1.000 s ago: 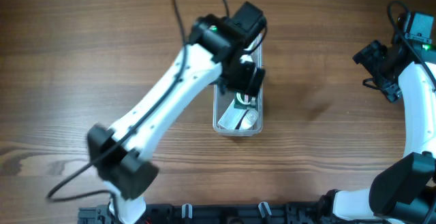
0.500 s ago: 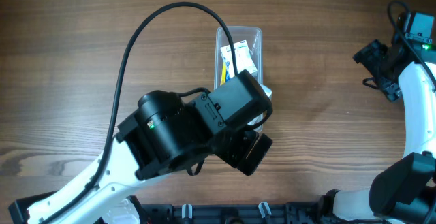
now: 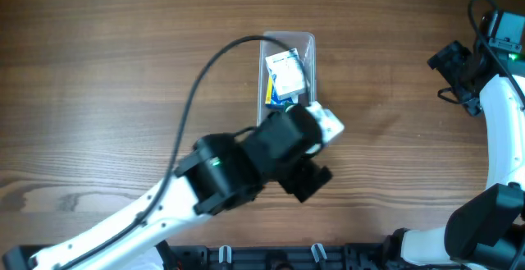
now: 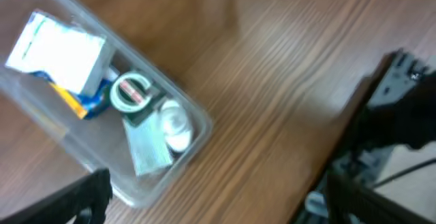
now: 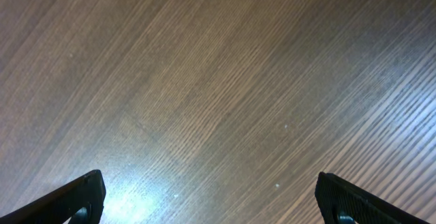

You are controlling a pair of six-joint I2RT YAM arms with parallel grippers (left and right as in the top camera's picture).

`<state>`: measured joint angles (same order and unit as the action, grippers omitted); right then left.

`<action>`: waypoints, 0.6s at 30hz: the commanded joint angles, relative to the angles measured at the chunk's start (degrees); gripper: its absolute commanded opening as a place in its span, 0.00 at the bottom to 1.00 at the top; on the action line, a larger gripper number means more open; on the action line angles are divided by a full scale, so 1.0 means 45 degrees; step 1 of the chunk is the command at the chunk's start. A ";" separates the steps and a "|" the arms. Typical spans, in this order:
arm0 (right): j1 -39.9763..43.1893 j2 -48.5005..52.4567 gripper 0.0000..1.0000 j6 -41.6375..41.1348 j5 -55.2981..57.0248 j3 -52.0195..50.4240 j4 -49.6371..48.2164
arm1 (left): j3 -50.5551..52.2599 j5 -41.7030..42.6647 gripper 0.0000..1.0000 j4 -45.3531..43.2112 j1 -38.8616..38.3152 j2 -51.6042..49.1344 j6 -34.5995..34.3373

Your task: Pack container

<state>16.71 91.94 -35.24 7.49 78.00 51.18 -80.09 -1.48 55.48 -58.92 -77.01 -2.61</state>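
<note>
The container [image 3: 308,44] is a long clear bin at the table's middle; my left arm covers its near half. In the left wrist view the container [image 4: 201,124] holds a white box [image 4: 58,50], a yellow and blue item [image 4: 75,100], a green and white roll [image 4: 131,91], a small white bottle [image 4: 174,122] and a pale green box [image 4: 150,150]. My left gripper [image 4: 214,197] is open and empty, raised above the table beside the bin's near end; it also shows in the overhead view [image 3: 308,180]. My right gripper [image 5: 210,190] is open and empty over bare wood at the far right [image 3: 456,63].
The left arm's black cable [image 3: 205,73] loops over the table left of the bin. A black rail [image 3: 312,253] runs along the front edge. Dark gear [image 4: 402,115] shows at the right of the left wrist view.
My left arm has lifted off the container and drawn back toward the front edge, uncovering the bin's far half. The right arm has moved slightly toward the far edge.
</note>
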 commanded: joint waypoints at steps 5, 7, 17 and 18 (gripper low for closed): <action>0.0005 0.0107 1.00 0.0087 -0.0112 -0.0029 0.0000 | 0.7796 0.3385 1.00 -0.6241 0.4979 0.5965 0.0529; 0.0010 0.0107 1.00 0.0087 -0.0112 -0.0029 -0.0010 | 0.9238 0.4211 1.00 -0.7072 0.6902 0.7966 0.0486; 0.0005 0.0107 1.00 0.0087 -0.0112 -0.0029 -0.0049 | 1.1521 0.4376 1.00 -0.7223 1.1788 1.2565 0.0544; 0.0005 0.0107 1.00 0.0087 -0.0112 -0.0029 -0.0053 | 1.1764 0.4313 1.00 -0.7281 1.2123 1.2842 0.0539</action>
<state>16.71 91.94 -35.24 7.51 78.00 51.11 -29.04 18.52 23.40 -6.92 -21.34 -1.08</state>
